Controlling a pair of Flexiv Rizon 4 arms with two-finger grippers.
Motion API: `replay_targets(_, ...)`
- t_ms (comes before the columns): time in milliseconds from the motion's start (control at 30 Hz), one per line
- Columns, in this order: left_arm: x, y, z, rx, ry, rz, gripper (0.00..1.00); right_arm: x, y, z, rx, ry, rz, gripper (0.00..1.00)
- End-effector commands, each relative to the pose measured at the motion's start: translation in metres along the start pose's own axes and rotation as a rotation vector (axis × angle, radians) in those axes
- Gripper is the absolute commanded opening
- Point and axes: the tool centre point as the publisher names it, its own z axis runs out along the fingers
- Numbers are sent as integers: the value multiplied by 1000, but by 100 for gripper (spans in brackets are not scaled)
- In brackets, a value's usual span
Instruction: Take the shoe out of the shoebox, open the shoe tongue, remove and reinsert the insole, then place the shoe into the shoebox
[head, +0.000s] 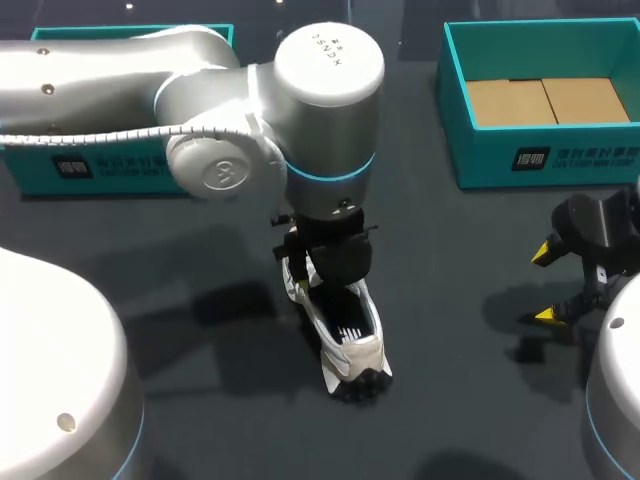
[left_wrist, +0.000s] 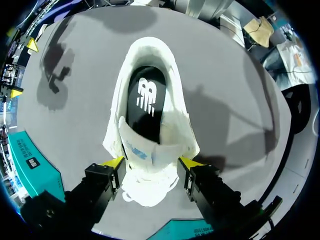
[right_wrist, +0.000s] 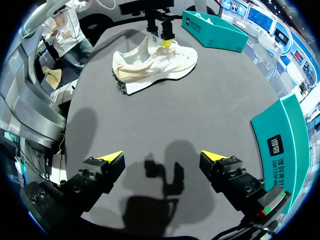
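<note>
Closest in, the left gripper (left_wrist: 151, 162) has the shoe (left_wrist: 172, 125) between its fingers at the forefoot end. The two yellow tips stand wide apart and appear to press the soft upper from either side, so I judge it clamped on the shoe, though only lightly. The tongue (left_wrist: 139, 150) is turned up toward the gripper, and the dark insole (left_wrist: 146, 102) lies exposed beyond it, toward the heel.

The risk lies in that grip. Fabric gives, so the tips could slide off, or the shoe could twist and roll onto its side. If the tongue is let go, it may flop back over the insole. Nothing pins the heel, so pulling on the insole would likely drag the whole light shoe across the table (head: 200, 300).

In the head view the left arm enters from the left edge and reaches to the centre of the frame. Its wrist points straight down over the upper end of the shoe, which lies just below centre.

Further out, at the right edge, the right gripper (head: 548, 283) hangs over bare table with its fingers spread and empty — well apart from the shoe, too far to steady it.

Farthest off, an open shoebox (head: 540, 160) sits at the upper right, and a second teal box (head: 130, 170) at the upper left is partly hidden by the arm.
</note>
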Motion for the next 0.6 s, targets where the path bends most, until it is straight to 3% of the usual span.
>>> replay_targets(33, 10, 8, -9, 16, -16, 4, 67, 2, 0, 0, 3, -4, 1, 100)
replay_targets(333, 13, 15, -25, 26, -38, -6, 65, 2, 0, 0, 3, -4, 1, 100)
replay_targets(433, 14, 20, -35, 24, -50, -7, 49, 2, 0, 0, 3, -4, 1, 100)
replay_targets(600, 13, 34, -49, 44, -69, -11, 40, 2, 0, 0, 3, -4, 1, 100)
